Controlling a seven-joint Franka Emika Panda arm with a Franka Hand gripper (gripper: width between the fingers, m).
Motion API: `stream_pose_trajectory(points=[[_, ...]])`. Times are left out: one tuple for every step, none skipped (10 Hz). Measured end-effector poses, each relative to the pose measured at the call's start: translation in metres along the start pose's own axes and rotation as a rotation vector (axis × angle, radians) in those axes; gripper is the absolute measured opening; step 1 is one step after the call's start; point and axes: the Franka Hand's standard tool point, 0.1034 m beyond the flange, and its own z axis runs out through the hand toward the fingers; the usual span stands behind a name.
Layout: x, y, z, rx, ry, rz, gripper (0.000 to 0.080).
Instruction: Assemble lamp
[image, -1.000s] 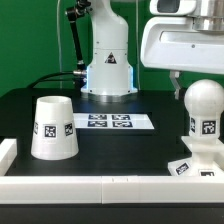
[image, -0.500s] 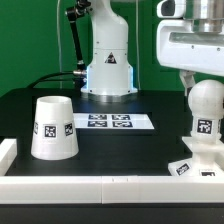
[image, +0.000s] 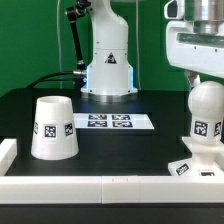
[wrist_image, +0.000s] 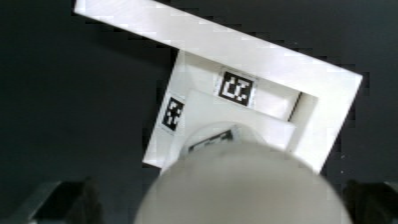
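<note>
The thin flat white marker board (image: 110, 122) lies on the black table (image: 150, 140), and everything else is placed from it. To the exterior view's left of the marker board, a little nearer the camera, stands the large matte white tapered shade (image: 54, 127), wide end down, with one square black-and-white tag facing the camera; it is well apart from the other lamp pieces. To the exterior view's right of the marker board sits the low square sloped white base (image: 193, 166), close to the white rail (image: 90, 186) along the table's front edge; the matte white round-headed bulb (image: 205, 112) stands upright on that base (whether it is fully seated cannot be told). The robot's white two-finger gripper (image: 196, 79) hangs right over the bulb's crown. In the wrist view the blurred head of the bulb (wrist_image: 240, 185) fills the foreground, with a dark finger (wrist_image: 59, 200) on either side of it; the jaws stand spread, clasping nothing. Behind the marker board rises the glossy white robot pedestal (image: 108, 62).
</note>
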Motion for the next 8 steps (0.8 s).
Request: stream_pose_trajectory(points=[[0.003, 0.0006, -0.0009, -0.003, 0.0, -0.071, 0.0695], [0.0039, 0.0005, -0.0014, -0.006, 0.005, -0.192, 0.0695], [0.0028, 0.0003, -0.0013, -0.005, 0.003, -0.328, 0.0698], [0.0029, 0.0003, -0.0012, -0.005, 0.003, -0.39, 0.0698], [0.0029, 0.0003, -0.0012, -0.005, 0.003, -0.46, 0.0699], [0.003, 0.0003, -0.0012, -0.005, 0.002, -0.527, 0.0699], [0.003, 0.0003, -0.0012, -0.005, 0.002, -0.617, 0.0699], [0.0032, 0.0004, -0.0011, -0.01, 0.007, -0.741, 0.0699]])
